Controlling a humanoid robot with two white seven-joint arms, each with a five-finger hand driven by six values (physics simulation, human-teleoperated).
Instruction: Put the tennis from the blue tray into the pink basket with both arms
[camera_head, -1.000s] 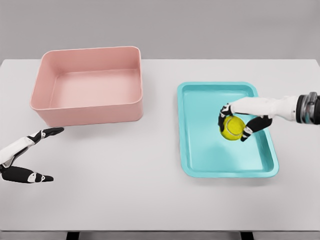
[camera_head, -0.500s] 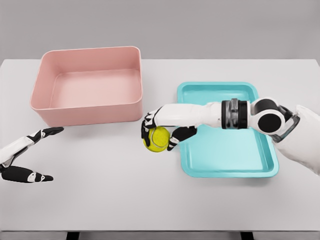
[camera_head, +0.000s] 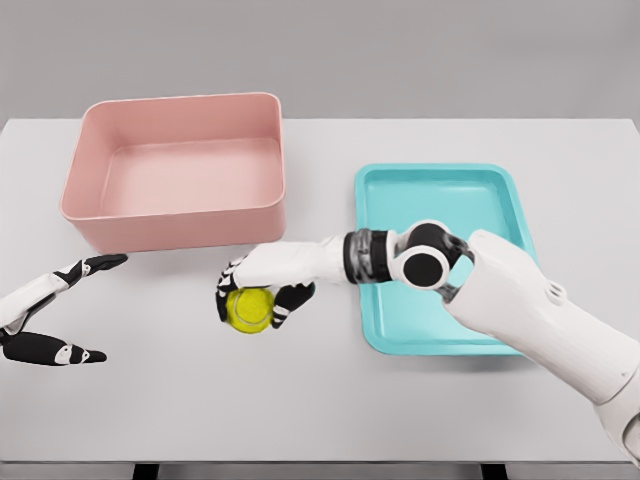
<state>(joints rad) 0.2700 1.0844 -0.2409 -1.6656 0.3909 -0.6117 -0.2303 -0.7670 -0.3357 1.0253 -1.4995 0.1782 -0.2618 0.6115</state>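
Observation:
A yellow-green tennis ball (camera_head: 250, 309) is held just above the white table, in front of the pink basket (camera_head: 178, 228). My right hand (camera_head: 252, 296) is shut on it, fingers curled over its top and sides. The right arm stretches leftward across the blue tray (camera_head: 455, 190), which holds nothing visible. The pink basket stands at the back left with nothing inside. My left hand (camera_head: 62, 310) rests open at the left edge of the table, thumb and fingers spread, well left of the ball.
The white table (camera_head: 320, 400) extends in front of the basket and tray. A bare strip of table lies between the left hand and the ball.
The right hand carried the ball out of the blue tray and leftward across the table to a spot in front of the basket. The left hand has stayed put.

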